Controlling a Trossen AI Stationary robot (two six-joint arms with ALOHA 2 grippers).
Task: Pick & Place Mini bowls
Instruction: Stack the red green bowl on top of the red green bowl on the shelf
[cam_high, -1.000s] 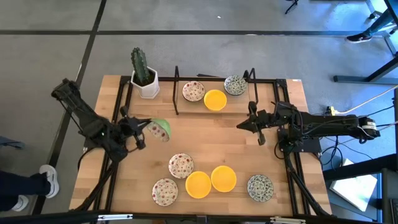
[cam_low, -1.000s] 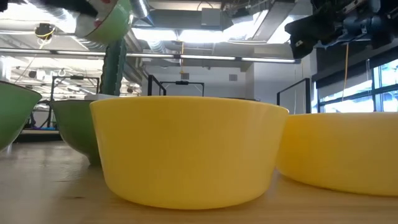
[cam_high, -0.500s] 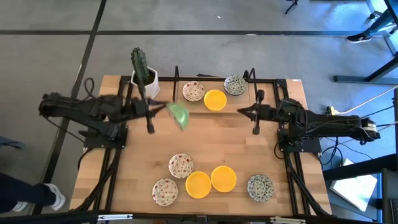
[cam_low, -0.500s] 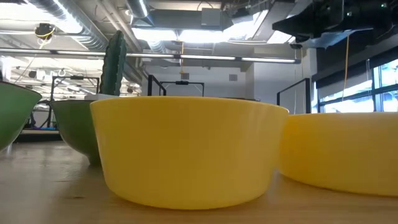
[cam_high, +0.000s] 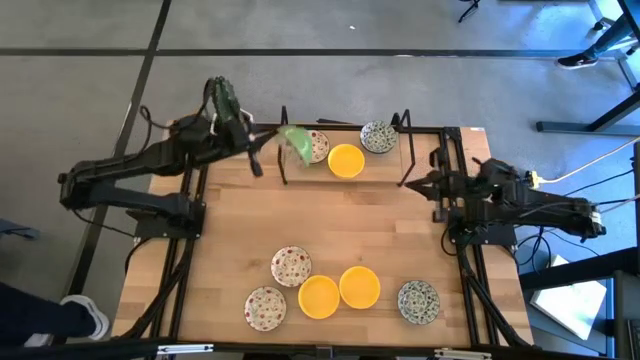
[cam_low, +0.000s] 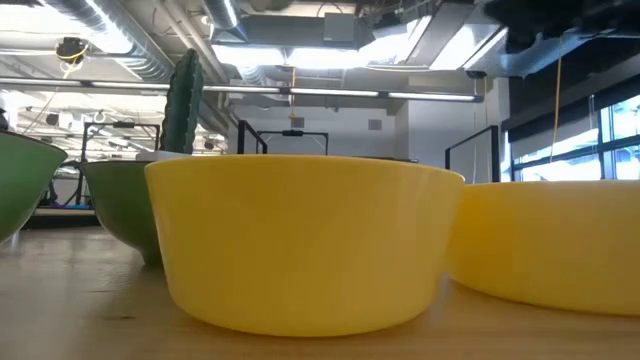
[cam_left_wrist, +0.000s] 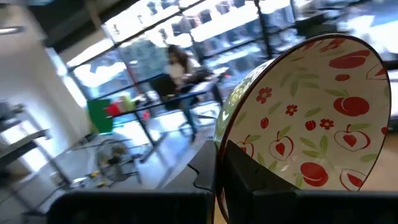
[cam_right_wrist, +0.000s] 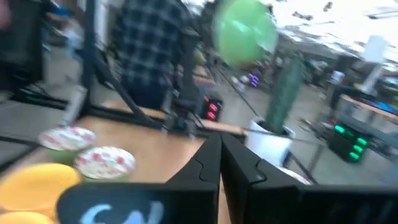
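**Op A:** My left gripper (cam_high: 268, 143) is pinched on the rim of a mini bowl (cam_high: 293, 144), green outside, red fruit print inside (cam_left_wrist: 311, 118). I'm carrying it tilted on edge, up off the table, over the far edge by the cactus pot (cam_high: 228, 118).

**Op B:** And where is it against the others back there?

**Op A:** It hangs just beside the far row (cam_high: 346, 153): a red-speckled bowl, a yellow one and a green-blue one. I'd say it's close to being set down with them, but it isn't down yet.

**Op B:** So how much is left?

**Op A:** By my count three sit at the far side, one is in the air, and five wait in the near cluster (cam_high: 339, 289): two speckled, two yellow, one green-blue. Under halfway, I judge.

**Op B:** Your right side?

**Op A:** The right gripper (cam_high: 418, 180) is pressed together, holding nothing, waiting near the table's right edge.
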